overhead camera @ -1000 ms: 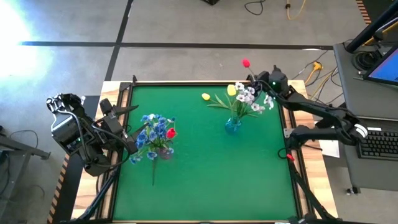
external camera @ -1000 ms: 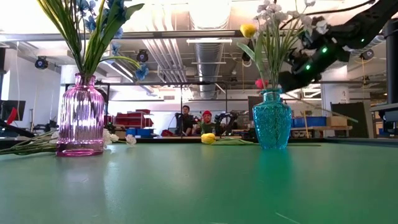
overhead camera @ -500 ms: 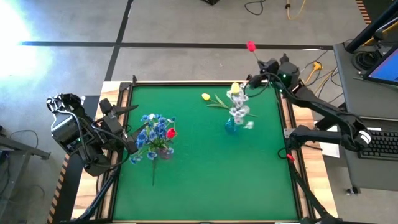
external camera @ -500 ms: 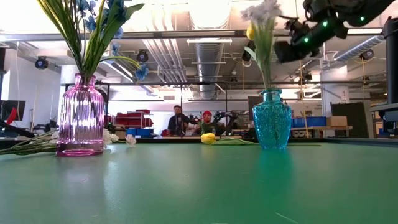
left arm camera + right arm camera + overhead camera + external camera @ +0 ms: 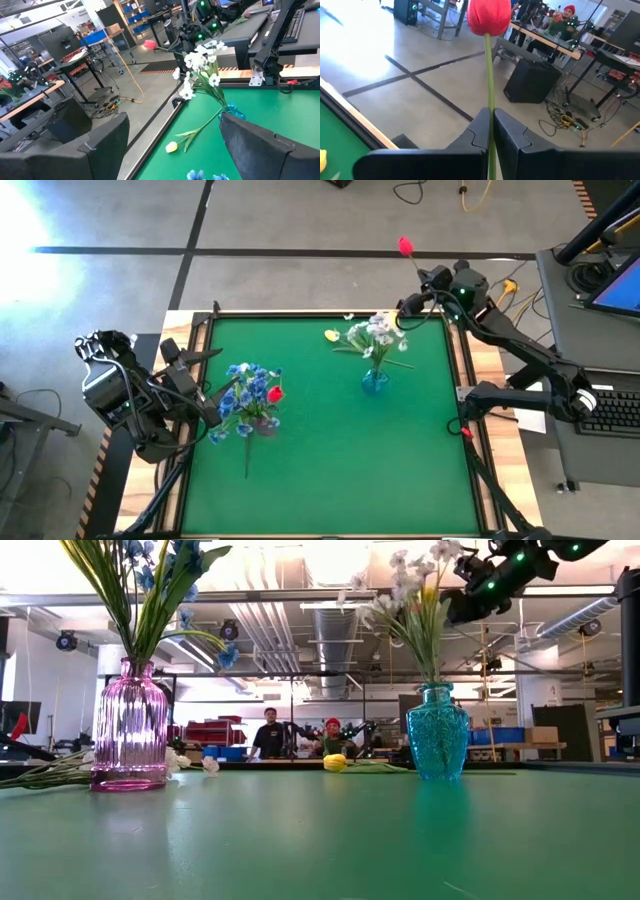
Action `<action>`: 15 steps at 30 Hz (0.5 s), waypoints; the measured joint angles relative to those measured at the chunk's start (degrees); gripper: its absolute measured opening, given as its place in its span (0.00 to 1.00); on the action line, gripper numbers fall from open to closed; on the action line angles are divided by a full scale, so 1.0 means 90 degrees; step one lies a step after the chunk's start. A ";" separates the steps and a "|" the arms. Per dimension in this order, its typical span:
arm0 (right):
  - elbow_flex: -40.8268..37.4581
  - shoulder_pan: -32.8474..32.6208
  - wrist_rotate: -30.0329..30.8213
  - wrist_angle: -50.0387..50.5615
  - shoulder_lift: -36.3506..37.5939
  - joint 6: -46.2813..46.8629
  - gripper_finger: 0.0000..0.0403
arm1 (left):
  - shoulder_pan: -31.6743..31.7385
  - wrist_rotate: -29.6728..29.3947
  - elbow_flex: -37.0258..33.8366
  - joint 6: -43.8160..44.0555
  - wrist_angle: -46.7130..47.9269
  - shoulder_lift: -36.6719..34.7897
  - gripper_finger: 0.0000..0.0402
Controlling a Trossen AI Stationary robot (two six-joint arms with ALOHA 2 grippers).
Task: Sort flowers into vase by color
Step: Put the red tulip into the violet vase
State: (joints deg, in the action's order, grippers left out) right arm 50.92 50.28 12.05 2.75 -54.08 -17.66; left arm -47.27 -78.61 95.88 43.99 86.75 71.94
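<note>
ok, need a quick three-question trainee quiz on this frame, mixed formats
1. True or false: the right hand is shut on the stem of a red flower.
2. Multiple choice: where does the loose yellow flower lie? A) in the pink vase B) on the green mat beside the blue vase C) on the floor
3. Fill in: the white flowers stand in the ____ vase.

Key
1. True: in the right wrist view the fingers pinch the stem, with the bud above them.
2. B: it lies flat on the mat near the blue vase, not in the pink vase.
3. blue. The left hand waits at the table's left edge by the pink vase.
</note>
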 joint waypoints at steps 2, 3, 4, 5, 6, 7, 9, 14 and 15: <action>0.0089 0.0000 0.0000 0.0043 0.0000 -0.0023 0.03 | 0.0000 0.0000 0.0000 0.0000 -0.0002 -0.0001 0.74; 0.0117 0.0000 0.0000 0.0047 0.0002 -0.0032 0.03 | 0.0002 0.0000 0.0000 0.0000 -0.0003 0.0001 0.74; 0.0148 0.0000 0.0000 0.0061 0.0002 -0.0034 0.03 | 0.0001 0.0000 -0.0001 0.0000 -0.0003 0.0000 0.74; 0.0184 0.0000 0.0002 0.0068 0.0002 -0.0037 0.03 | 0.0000 0.0000 0.0000 0.0000 -0.0002 0.0001 0.74; 0.0228 0.0000 0.0001 0.0068 0.0002 -0.0038 0.03 | 0.0001 -0.0001 0.0000 0.0000 -0.0002 0.0000 0.74; 0.0278 0.0000 0.0001 0.0061 0.0002 -0.0037 0.03 | 0.0000 -0.0002 0.0000 0.0000 -0.0004 -0.0002 0.74; 0.0377 0.0000 0.0002 0.0055 0.0002 -0.0038 0.03 | 0.0000 -0.0002 0.0000 0.0000 -0.0008 -0.0001 0.74; 0.0780 -0.0073 -0.0027 0.0082 0.0007 -0.0038 0.03 | 0.0002 -0.0002 0.0000 0.0000 -0.0027 0.0001 0.74; 0.0901 -0.0091 -0.0032 0.0129 0.0009 -0.0041 0.03 | 0.0001 0.0000 -0.0001 0.0000 -0.0036 0.0000 0.74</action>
State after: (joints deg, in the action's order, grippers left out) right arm 59.03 49.46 11.76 3.91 -54.01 -18.03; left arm -47.26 -78.60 95.86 43.99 86.43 71.93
